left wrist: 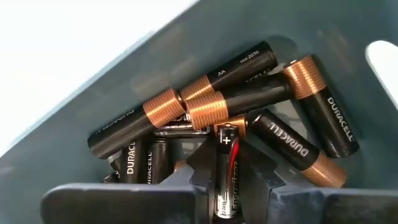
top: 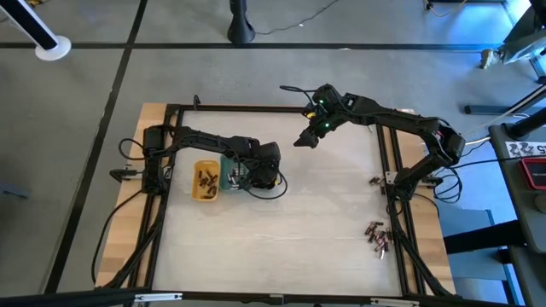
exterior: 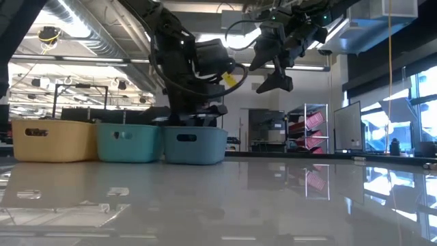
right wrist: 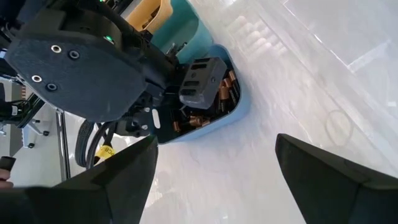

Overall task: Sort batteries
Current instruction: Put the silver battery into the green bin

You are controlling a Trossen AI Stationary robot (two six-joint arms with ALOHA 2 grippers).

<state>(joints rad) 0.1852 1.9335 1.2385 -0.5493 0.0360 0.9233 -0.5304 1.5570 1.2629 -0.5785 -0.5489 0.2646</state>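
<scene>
My left gripper (left wrist: 227, 163) reaches down into the grey-blue tray (left wrist: 124, 81), which holds several black and copper batteries (left wrist: 205, 102) lying in a heap. It is shut on a slimmer black battery with a red stripe (left wrist: 226, 177). The grey-blue tray (exterior: 194, 145) stands beside a green tray (exterior: 128, 142) and a yellow tray (top: 205, 181), which has several batteries in it. My right gripper (top: 307, 136) hangs open above the table, right of the trays and toward the far edge, with nothing between its fingers (right wrist: 124, 180). My left gripper pinches the slim battery's long sides (left wrist: 226, 186) between its two fingers (left wrist: 200, 180). The fingers come from above, pointing steeply down, and lie along the battery. The battery's plus end (left wrist: 226, 138) points away from the wrist, at the heap in the tray.
Loose batteries (top: 376, 236) lie in a small heap near the table's right edge, with a few more (top: 374, 180) farther back. A black frame (top: 273, 107) runs around the white table top. The middle and near part of the table (top: 281, 247) is bare.
</scene>
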